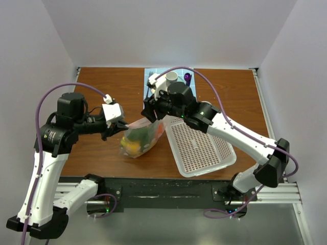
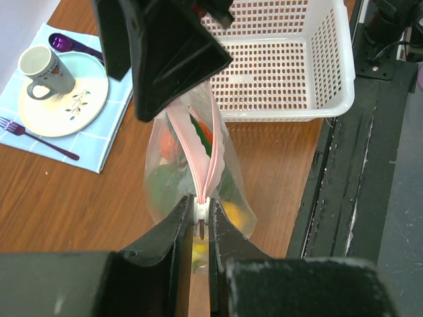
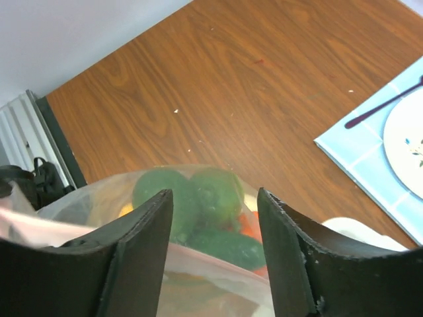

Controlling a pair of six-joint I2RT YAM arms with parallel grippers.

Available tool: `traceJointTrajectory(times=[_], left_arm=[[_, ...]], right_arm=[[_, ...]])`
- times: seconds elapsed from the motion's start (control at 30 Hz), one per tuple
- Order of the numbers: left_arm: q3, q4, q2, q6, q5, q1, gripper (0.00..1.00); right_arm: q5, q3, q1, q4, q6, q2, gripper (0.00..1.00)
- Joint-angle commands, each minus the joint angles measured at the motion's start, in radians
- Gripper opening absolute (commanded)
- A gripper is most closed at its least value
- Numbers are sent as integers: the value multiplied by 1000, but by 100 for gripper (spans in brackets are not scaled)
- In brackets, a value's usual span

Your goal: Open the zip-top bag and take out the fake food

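Leftmost, pinching with the left gripper (image 2: 200,214), fingers (image 2: 177,232) pressed together on the near end of the thin pinkish-red zip strip (image 2: 210,158), likely anchoring that corner so the seal can be pulled against.

Slung between the two arms over the brown wooden table (image 1: 102,92): the clear, crinkly plastic zip-top bag (image 1: 142,133), being held strip-up so that nothing is spilling.

Sitting low in its belly and weighing it down: the small plastic fake food (image 3: 192,198), green, orange and yellow pieces, not yet out.

Hovering over the far end of the strip with the right gripper (image 3: 215,195), jaws spread apart and straddling the plastic; possibly brushing it, though not showing clearly from this angle.

Lying just right of the bag: the white perforated plastic basket (image 1: 204,148), seemingly standing by for receiving the pieces.
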Motion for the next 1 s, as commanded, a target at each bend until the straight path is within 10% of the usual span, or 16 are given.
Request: traceJointTrajectory(times=[0.0,0.23,0.67,0.97], left_arm=[[-15,12,-5,13,36,6,0],[-12,14,-2,9,42,6,0],[31,29,28,-19,42,6,0],[48,29,29,-18,44,6,0]], right_arm=[[67,-28,5,80,7,-96,61],[6,24,5,35,37,-153,52],[-98,-30,66,12,151,-144,6],[-104,-54,85,-2,192,-158,0]])
